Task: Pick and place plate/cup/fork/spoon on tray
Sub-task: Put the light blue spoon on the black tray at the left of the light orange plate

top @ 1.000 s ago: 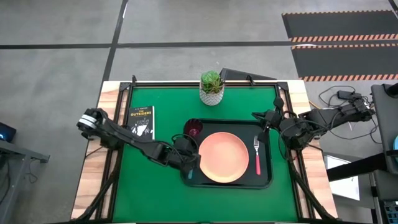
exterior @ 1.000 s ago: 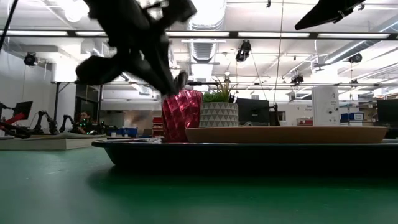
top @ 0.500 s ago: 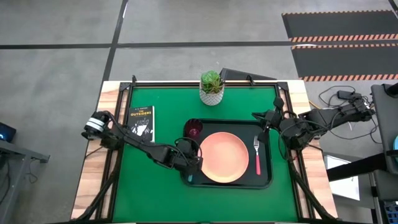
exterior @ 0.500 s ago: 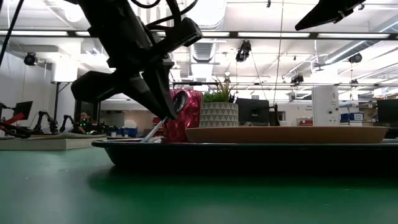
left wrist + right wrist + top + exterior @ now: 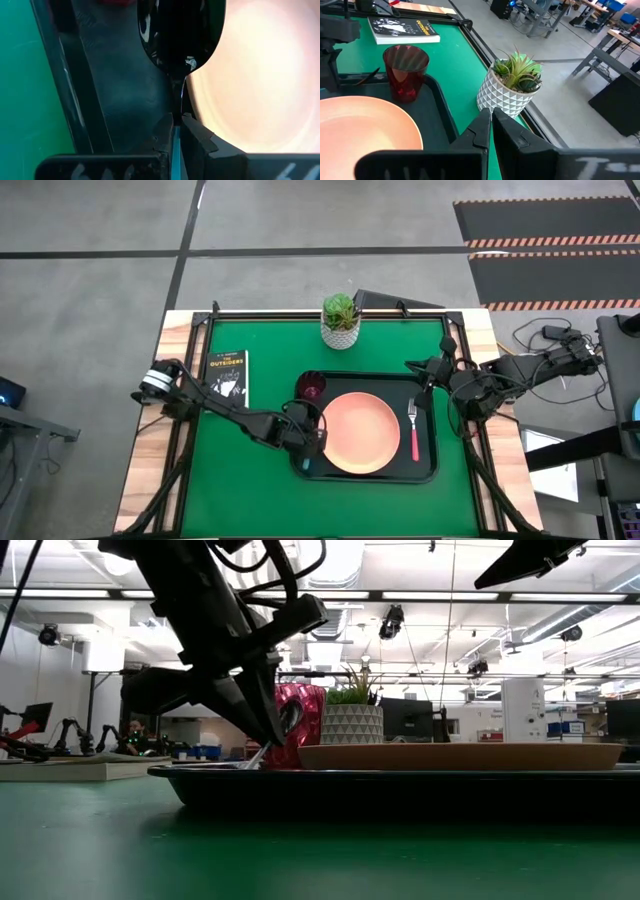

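Clearly the left gripper (image 5: 303, 442) clamps the spoon (image 5: 181, 45) by its blue handle, lowering it into the tray (image 5: 432, 465) strip beside the plate (image 5: 359, 432), bowl toward the cup (image 5: 312, 388). Off at the tray's far edge, the right gripper (image 5: 425, 375) waits with its jaws together.

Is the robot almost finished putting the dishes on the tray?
Almost. The plate, cup and fork already sit on the tray. The left claw is shut on the spoon, lowering it beside the plate. Only letting go is left. The right claw waits by the tray's edge.

Green table (image 5: 390, 350) (wood-edged), tray (image 5: 432, 460), book (image 5: 227, 376), potted plant (image 5: 341, 320)
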Controlling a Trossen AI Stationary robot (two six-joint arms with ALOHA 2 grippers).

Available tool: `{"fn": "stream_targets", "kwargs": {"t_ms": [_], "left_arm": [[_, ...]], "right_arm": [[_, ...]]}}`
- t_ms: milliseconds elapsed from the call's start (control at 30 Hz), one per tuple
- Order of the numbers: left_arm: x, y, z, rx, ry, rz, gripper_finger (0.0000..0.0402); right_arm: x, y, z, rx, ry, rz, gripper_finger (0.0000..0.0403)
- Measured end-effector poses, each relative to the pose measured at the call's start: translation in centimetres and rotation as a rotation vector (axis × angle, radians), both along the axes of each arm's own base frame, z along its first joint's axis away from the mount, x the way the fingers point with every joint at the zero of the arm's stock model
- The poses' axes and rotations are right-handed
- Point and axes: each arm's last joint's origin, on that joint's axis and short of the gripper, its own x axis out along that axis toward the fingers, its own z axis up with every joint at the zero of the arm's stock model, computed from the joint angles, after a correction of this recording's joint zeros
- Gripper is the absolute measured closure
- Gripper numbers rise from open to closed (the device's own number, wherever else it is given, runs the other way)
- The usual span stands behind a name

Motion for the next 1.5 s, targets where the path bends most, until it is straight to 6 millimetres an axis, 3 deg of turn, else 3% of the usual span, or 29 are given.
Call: {"fn": "stream_targets", "kwargs": {"t_ms": [500, 900, 1133, 1233, 1367, 1500], "left_arm": [[0.1, 0.3, 0.0, 0.000, -0.001, 0.008, 0.0387], [0.1, 0.6, 0.2, 0.009, 0.000, 0.001, 0.0300], [0.0, 0.6, 1.9, 0.123, 0.005, -0.204, 0.0293], [-0.2, 0.5, 2.5, 0.198, 0.035, -0.382, 0.0292], [-0.5, 0.2, 2.5, 0.416, 0.115, -0.703, 0.0302], [-0.6, 0.6, 2.0, 0.638, 0.216, -0.832, 0.0342]], "right_arm": [[0.0, 0.0, 0.0, -0.005, 0.005, 0.003, 0.0394], [0.0, 0.0, 0.0, -0.006, 0.007, 0.003, 0.0394], [0.0, 0.0, 0.0, -0.007, 0.008, 0.002, 0.0394], [0.0, 0.0, 0.0, -0.002, 0.004, 0.000, 0.0394], [0.0, 0.0, 0.0, -0.001, 0.002, 0.000, 0.0394], [0.0, 0.0, 0.0, 0.000, 0.000, 0.000, 0.0394]]}}
